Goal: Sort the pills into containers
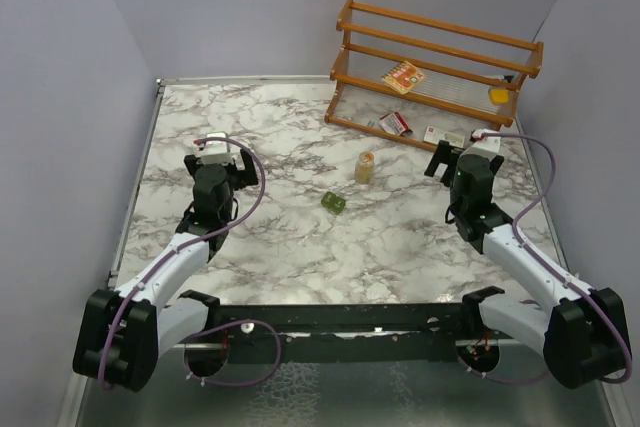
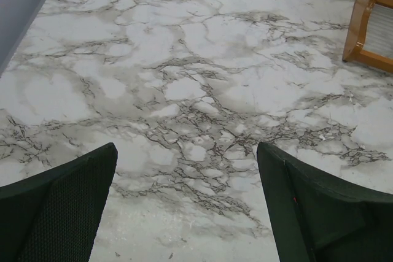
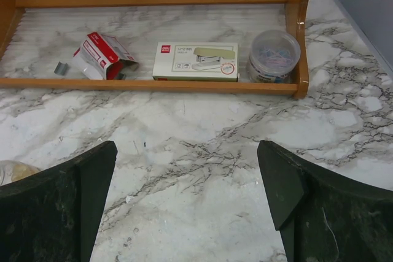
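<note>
A small clear bottle [image 1: 365,167] stands mid-table, and the yellow-orange pills [image 1: 365,172] show as a mass inside it. Just front-left of it lies the olive-green pill box, the containers [image 1: 333,202]. My left gripper [image 1: 220,157] hovers open over bare marble well left of both; its wrist view shows only tabletop between its fingers [image 2: 185,148]. On the right, my right gripper [image 1: 470,152] is open and empty, pointing at the rack [image 3: 186,145]. The bottle's edge [image 3: 11,170] peeks in at the lower left of the right wrist view.
A wooden rack [image 1: 435,67] stands at the back right. Its bottom shelf holds a red-and-white carton [image 3: 101,56], a white stapler box [image 3: 195,61] and a clear tub of clips [image 3: 274,56]. A yellow block [image 1: 497,95] sits higher up. Walls close in on both sides.
</note>
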### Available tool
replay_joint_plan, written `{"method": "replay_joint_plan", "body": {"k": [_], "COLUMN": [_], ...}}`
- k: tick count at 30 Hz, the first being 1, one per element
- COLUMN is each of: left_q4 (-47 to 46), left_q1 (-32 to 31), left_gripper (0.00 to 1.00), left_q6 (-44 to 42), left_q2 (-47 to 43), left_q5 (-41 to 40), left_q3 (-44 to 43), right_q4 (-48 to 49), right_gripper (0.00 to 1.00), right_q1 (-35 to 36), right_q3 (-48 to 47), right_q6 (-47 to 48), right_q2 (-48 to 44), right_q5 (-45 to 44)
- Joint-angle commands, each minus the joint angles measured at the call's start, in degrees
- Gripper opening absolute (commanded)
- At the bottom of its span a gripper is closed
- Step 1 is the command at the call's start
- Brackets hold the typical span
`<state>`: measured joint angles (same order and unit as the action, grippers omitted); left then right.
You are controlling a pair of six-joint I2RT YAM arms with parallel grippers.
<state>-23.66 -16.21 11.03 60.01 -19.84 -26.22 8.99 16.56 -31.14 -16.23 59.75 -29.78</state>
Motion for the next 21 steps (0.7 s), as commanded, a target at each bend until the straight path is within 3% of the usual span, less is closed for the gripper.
{"method": "replay_joint_plan", "body": {"k": [1,14,21], "left_q4": [0.02,0.02,0.02], "left_q1": [0.04,0.04,0.04], "left_gripper": [0.99,0.99,0.99], "left_q6": [0.67,1.23,2.3], "left_q2": [-0.23,0.64,1.12], "left_q5": [1.39,0.66,2.09], "left_q3": [0.66,0.66,0.54], "right_q4": [1.23,1.93,2.18], "right_gripper": [1.0,1.0,1.0], "right_q1": [0.23,0.23,0.23], "right_q3": [-0.6,-0.48,0.76], "right_q6": [0.2,-0.15,-7.79], "right_q2": [-0.54,0.21,0.45], "right_q5": [-0.1,1.17,10.5]}}
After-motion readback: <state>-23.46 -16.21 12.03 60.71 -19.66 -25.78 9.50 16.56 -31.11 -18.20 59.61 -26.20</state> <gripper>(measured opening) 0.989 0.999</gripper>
